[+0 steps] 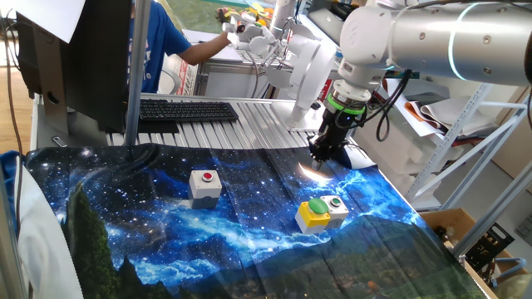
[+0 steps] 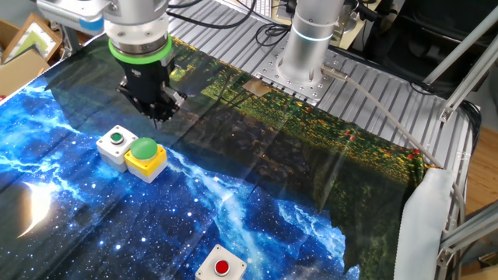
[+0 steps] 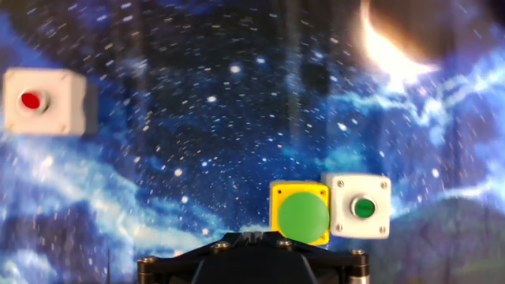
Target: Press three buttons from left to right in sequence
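Three buttons sit on the starry blue cloth. The grey box with the red button [image 1: 204,185] [image 2: 222,267] [image 3: 47,101] stands alone on the left. The yellow box with the green dome [image 1: 314,213] [image 2: 145,158] [image 3: 301,213] touches the small grey box with the tiny green button [image 1: 337,208] [image 2: 116,145] [image 3: 360,207]. My gripper [image 1: 320,155] [image 2: 159,115] hangs in the air behind the yellow and grey pair, touching nothing. Its fingertips [image 3: 254,235] meet, shut and empty.
A black keyboard [image 1: 184,110] lies on the slatted metal top behind the cloth. A second white robot base [image 2: 299,66] stands at the cloth's far edge. A person in blue [image 1: 158,46] stands behind the table. Cardboard boxes [image 1: 453,228] sit off the right edge.
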